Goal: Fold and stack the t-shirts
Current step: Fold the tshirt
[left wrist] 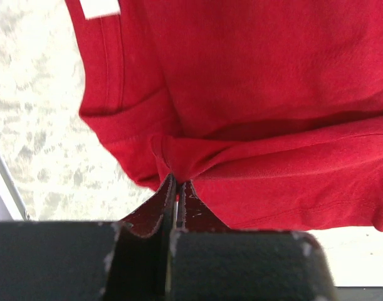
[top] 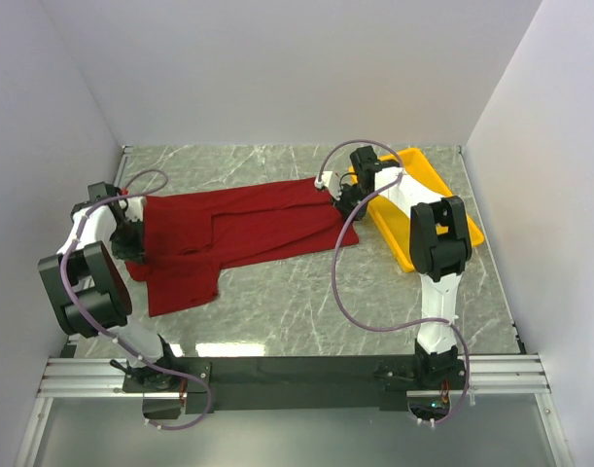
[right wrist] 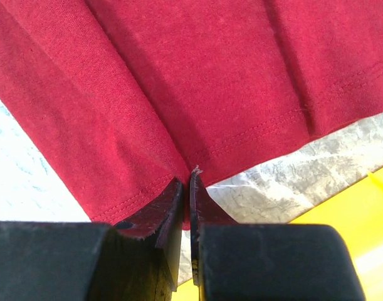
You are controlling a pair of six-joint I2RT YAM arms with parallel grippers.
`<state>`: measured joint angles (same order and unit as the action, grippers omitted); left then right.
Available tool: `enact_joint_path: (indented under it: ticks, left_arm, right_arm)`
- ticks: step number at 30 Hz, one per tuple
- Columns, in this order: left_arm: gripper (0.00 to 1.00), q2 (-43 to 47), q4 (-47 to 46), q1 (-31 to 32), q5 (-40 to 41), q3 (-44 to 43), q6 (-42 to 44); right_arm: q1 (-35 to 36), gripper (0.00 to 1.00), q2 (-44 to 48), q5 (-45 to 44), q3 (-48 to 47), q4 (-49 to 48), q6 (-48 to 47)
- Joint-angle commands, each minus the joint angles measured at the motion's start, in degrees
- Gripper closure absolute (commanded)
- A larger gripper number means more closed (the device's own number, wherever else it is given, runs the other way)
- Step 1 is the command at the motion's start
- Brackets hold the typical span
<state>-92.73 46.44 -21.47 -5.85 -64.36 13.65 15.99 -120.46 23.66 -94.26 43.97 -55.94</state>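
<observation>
As the left gripper (left wrist: 177,191) and right gripper (right wrist: 186,188) each pinched an edge of the t-shirt (top: 248,229), spread on the table (top: 306,311), the thin right hold could slip under a hard pull.

Open table (top: 277,311) lay on the near side of the shirt (top: 248,229). The tray (top: 431,175) filled the far right corner, just beside the shirt's hem. Walls (top: 277,68) closed three sides.

Lab booth: white walls (top: 277,68), marble tabletop (top: 277,321)
</observation>
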Motion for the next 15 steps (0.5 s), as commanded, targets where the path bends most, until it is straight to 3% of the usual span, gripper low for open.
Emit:
enact_joint_path:
  ticks: [1,9,12,15]
  left_arm:
    - [0.98,-1.8,-1.7,-0.5,-2.2,-3.8,-1.1]
    - [0.97,-4.3,-2.5,-0.4,-4.2,-5.5,-1.5]
    - [0.92,-4.8,-2.3,-0.5,-5.0,-5.9,-1.4]
    - [0.87,-4.6,-2.6,-0.5,-5.8,-6.2,-1.4]
  right_arm:
    - [0.4,0.87,-0.4,-1.0,-3.1,-0.8,1.4]
    - [0.4,0.79,-0.6,-2.4,-2.8,-1.3,2.1]
    - [0.4,0.63,-1.3,-2.6,-3.6,-0.8,3.0]
    - [0.4,0.59,-1.0,-2.4,-3.8,-0.7,3.5]
